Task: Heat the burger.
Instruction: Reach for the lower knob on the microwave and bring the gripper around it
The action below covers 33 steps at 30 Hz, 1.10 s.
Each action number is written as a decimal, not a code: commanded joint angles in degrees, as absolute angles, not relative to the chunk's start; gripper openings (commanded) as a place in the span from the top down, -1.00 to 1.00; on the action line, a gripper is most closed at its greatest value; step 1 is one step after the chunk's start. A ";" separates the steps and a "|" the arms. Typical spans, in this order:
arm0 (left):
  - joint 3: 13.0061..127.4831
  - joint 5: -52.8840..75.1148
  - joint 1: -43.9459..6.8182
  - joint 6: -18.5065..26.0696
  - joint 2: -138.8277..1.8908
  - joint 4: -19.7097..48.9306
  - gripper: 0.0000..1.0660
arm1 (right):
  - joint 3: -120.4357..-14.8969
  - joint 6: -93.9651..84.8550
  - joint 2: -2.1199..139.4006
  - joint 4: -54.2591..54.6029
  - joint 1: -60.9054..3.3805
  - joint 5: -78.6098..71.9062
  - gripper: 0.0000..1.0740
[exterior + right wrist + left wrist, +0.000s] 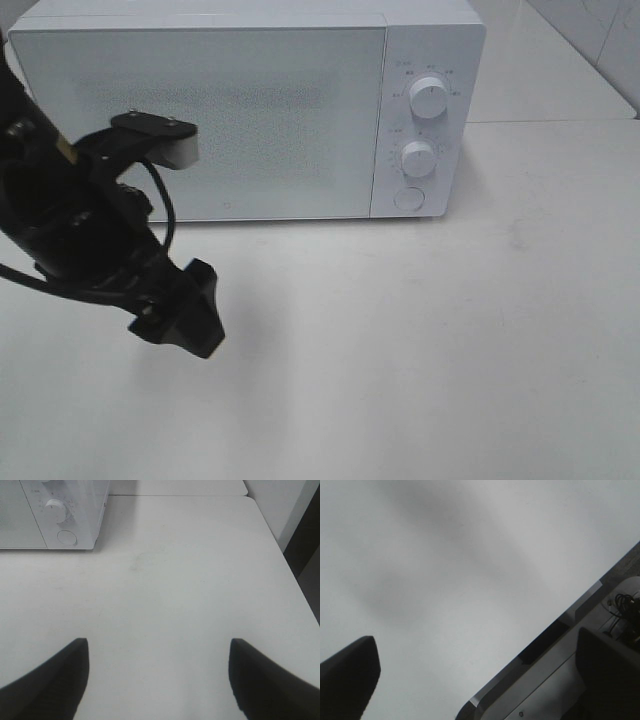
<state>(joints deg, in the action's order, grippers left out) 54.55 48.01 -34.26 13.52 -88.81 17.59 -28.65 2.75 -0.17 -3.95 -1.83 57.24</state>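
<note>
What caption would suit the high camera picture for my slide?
Left arm poised in front of a closed white microwave on a white table.

Microwave [250, 110]: the upper edge of the exterior high view cuts off the cabinet top. The right wrist view shows only its lower control corner. The door [280, 120] is opaque and hides the cavity. The markings [432, 70] around the dials [428, 100] are too small to read.

Left arm [60, 220]: it runs out of the exterior high view at the left edge and covers the door's lower left corner.

Left wrist view: the pale surface is blurred. The picture's edges cut both fingers [347, 682] of the left gripper [475, 645]. A metal-edged structure [535, 680], possibly the robot's base, cannot be identified.

Right gripper [158, 642]: the picture's lower edge cuts off both fingers [45, 685].
</note>
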 commanded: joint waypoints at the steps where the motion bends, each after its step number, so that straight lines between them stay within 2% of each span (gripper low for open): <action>1: 54.43 50.71 -31.34 12.55 -86.29 16.90 -0.89 | -28.48 2.64 -1.83 -3.78 -1.32 57.12 -0.40; 2: 54.43 52.31 -28.13 12.26 -84.28 16.44 -0.89 | -28.48 2.64 -1.83 -3.78 -1.32 57.12 -0.40; 4: 54.37 53.11 -26.41 12.09 -83.08 16.33 -0.88 | -28.48 2.64 -1.83 -3.78 -1.32 57.12 -0.40; 5: 53.63 53.74 -22.86 12.03 -80.50 16.16 -0.88 | -28.48 2.64 -1.83 -3.78 -1.32 57.12 -0.40; 6: 53.63 53.74 -22.86 12.03 -80.50 16.16 -0.88 | -28.48 2.64 -1.83 -3.78 -1.32 57.12 -0.40; 7: 53.11 54.26 -20.80 12.03 -79.18 15.93 -0.88 | -28.48 2.64 -1.83 -3.78 -1.32 57.12 -0.40; 8: 51.91 55.41 -16.90 12.03 -76.72 15.41 -0.88 | -28.48 2.64 -1.83 -3.78 -1.32 57.12 -0.40; 9: 51.91 55.41 -16.90 12.03 -76.72 15.41 -0.88 | -28.48 2.64 -1.83 -3.78 -1.32 57.12 -0.40; 10: 50.65 56.78 -12.66 12.03 -74.31 14.55 -0.88 | -28.48 2.64 -1.83 -3.78 -1.32 57.12 -0.40; 11: 49.96 57.52 -10.60 12.03 -72.94 13.92 -0.88 | -28.48 2.64 -1.83 -3.78 -1.32 57.12 -0.40; 12: 49.96 57.52 -10.60 12.03 -72.94 13.92 -0.88 | -28.48 2.64 -1.83 -3.78 -1.32 57.12 -0.40; 13: 48.93 58.90 -7.16 12.03 -70.30 12.61 -0.88 | -28.48 2.64 -1.83 -3.78 -1.32 57.12 -0.40; 14: 48.93 58.90 -7.16 12.03 -70.30 12.61 -0.88 | -28.48 2.64 -1.83 -3.78 -1.32 57.12 -0.40; 16: 48.47 60.22 -2.58 10.26 -66.46 12.20 -0.88 | -28.48 2.64 -1.83 -3.78 -1.32 57.12 -0.40; 21: 47.10 61.02 0.80 9.63 -59.53 11.69 -0.88 | -28.48 2.64 -1.83 -3.78 -1.32 57.12 -0.40; 33: 37.18 61.99 0.80 9.22 -40.22 9.51 -0.88 | -28.48 2.64 -1.83 -3.78 -1.32 57.12 -0.40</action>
<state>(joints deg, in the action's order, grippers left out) 39.19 61.59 0.74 9.57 -44.52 9.63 -28.65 2.75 -0.17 -3.95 -1.83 57.24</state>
